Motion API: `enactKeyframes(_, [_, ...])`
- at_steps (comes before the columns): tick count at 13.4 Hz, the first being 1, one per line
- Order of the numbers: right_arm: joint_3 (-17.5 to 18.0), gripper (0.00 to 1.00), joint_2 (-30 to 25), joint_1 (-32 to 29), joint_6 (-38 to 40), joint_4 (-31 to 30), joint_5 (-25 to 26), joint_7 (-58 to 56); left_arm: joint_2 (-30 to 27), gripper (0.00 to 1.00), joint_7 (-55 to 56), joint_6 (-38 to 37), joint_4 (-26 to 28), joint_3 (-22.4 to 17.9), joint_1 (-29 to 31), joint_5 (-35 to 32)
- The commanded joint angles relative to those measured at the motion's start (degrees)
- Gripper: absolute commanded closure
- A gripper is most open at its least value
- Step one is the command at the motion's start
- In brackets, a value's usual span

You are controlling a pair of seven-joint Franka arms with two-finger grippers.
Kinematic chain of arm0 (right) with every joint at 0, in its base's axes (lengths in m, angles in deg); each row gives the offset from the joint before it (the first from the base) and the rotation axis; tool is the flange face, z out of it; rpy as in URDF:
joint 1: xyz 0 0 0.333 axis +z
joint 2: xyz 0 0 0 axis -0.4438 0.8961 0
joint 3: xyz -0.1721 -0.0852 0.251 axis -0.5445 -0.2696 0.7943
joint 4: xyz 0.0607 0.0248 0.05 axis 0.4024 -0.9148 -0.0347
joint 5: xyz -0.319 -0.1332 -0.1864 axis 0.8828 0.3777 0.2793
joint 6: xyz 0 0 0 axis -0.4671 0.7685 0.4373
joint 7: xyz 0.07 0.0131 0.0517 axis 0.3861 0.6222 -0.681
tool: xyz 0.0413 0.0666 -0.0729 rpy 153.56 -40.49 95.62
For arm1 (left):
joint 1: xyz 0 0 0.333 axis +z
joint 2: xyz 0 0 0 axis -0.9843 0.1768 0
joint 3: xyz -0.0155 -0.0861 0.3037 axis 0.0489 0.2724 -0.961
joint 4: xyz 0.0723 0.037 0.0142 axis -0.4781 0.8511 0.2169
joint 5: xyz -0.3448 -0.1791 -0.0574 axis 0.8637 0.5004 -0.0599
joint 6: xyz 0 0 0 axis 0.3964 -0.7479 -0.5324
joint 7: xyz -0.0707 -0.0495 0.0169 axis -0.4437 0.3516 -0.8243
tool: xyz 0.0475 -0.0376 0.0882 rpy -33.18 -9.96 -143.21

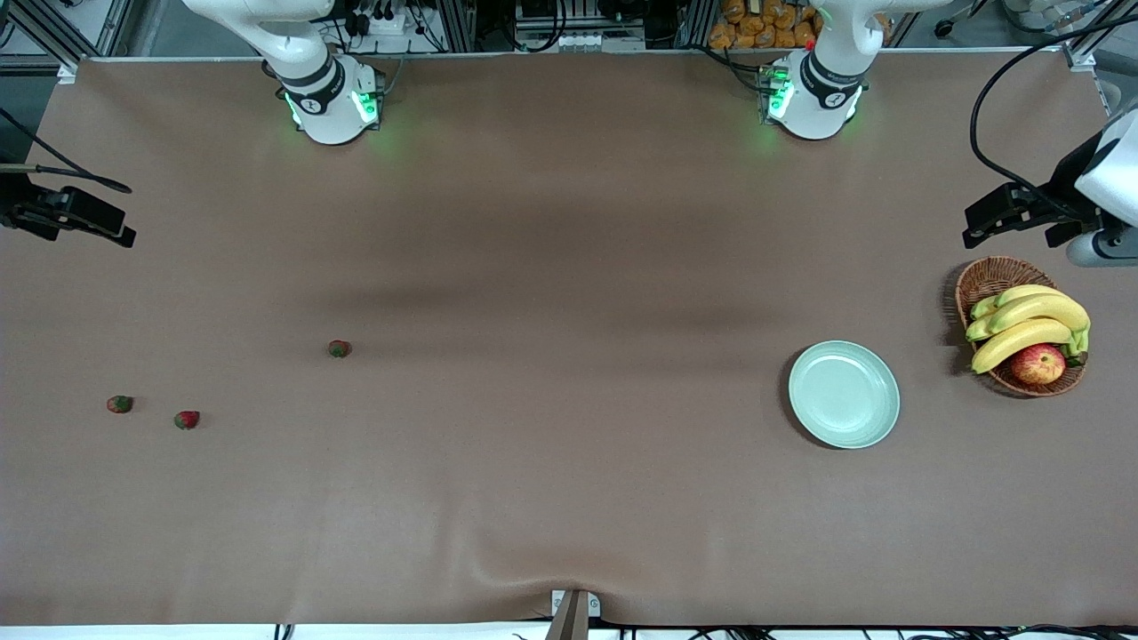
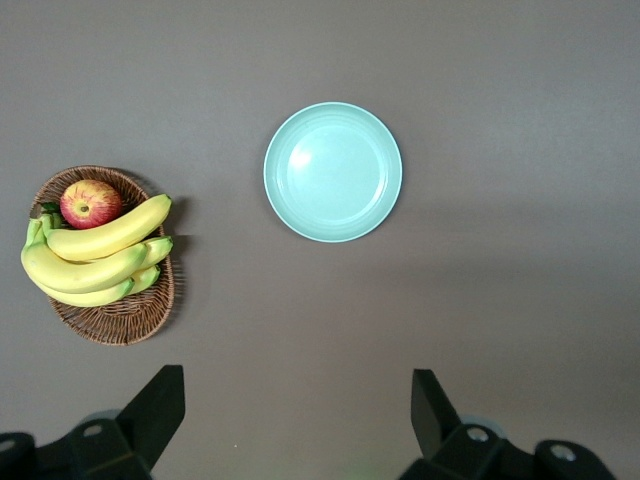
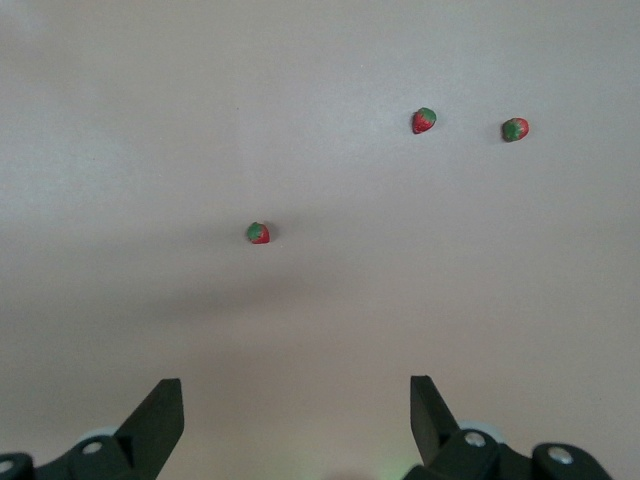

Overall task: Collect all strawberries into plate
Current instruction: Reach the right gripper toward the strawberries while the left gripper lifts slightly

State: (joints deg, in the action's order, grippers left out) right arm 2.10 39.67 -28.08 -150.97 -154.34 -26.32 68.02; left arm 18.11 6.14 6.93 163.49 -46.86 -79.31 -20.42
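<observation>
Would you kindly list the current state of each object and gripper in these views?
Left gripper: open, holding nothing, up beside the wicker basket.
Right gripper: open, holding nothing, at the right arm's end of the table.
Plate: upright, nothing in it.
Strawberries: three, loose on the table, none in the plate.
Wicker basket: holds bananas and an apple.

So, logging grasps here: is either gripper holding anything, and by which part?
Nothing is held. The left gripper and right gripper both have open, empty jaws.
</observation>
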Motion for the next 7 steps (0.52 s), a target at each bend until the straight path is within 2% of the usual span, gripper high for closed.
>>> enactKeyframes(1, [0.1, 0.00, -0.1, -0.1, -0.5, -0.3, -0.3, 0.7, 0.5, 0.00, -0.8, -0.1, -0.7, 0.2, -0.2, 0.4])
enactKeyframes(7, [0.1, 0.00, 0.8, -0.3, -1.4, -0.5, -0.3, 0.7, 0.9, 0.00, -0.9, 1.4, -0.5, 0.1, -0.1, 0.8])
